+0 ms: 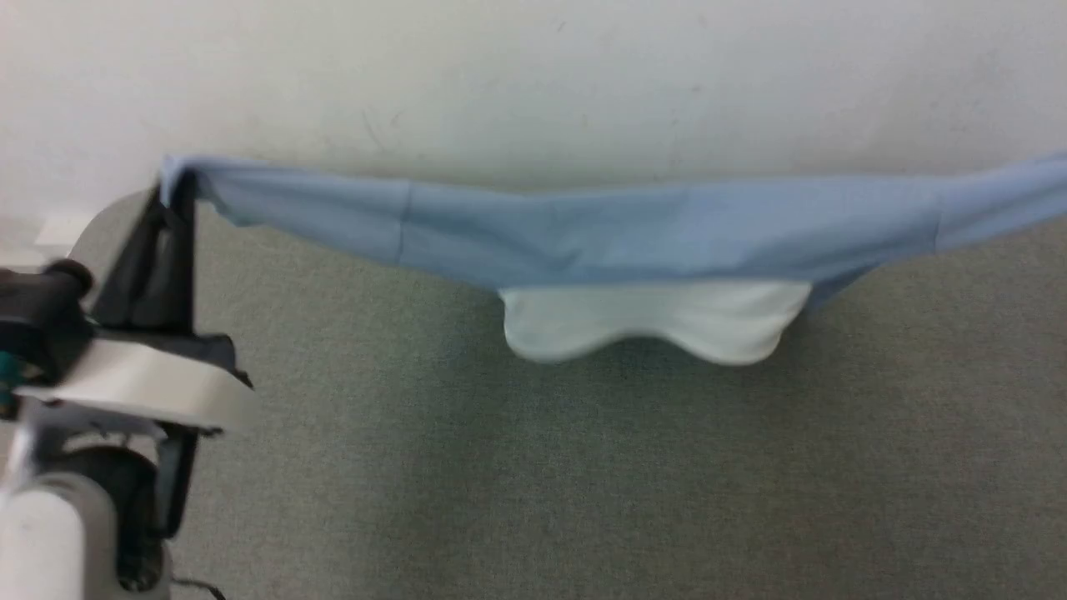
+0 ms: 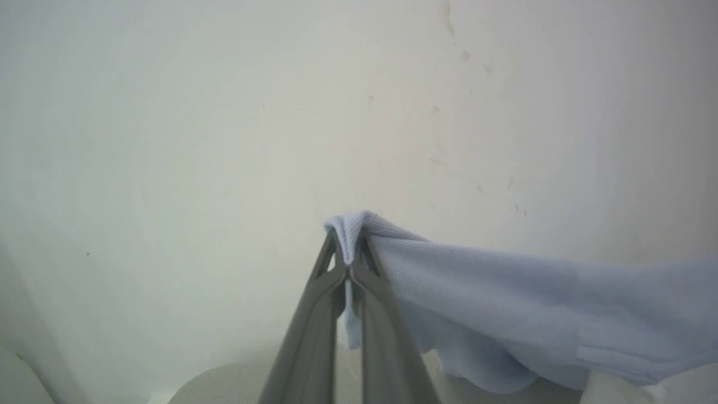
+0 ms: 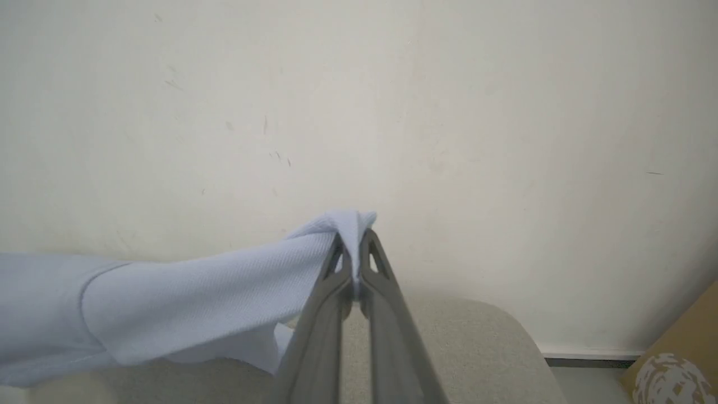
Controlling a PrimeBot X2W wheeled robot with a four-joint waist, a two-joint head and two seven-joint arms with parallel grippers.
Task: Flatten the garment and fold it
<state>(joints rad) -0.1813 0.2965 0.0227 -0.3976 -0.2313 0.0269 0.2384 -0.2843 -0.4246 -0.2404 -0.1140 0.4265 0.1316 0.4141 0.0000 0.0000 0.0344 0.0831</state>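
Garment [image 1: 583, 233] stretched in mid-air — left gripper [image 2: 349, 248] and right gripper [image 3: 354, 247] each clamped on one end

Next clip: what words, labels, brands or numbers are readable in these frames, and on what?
None can be read.
The garment: no lettering on the side seen here.
The brown box: a white print, too blurred to read.
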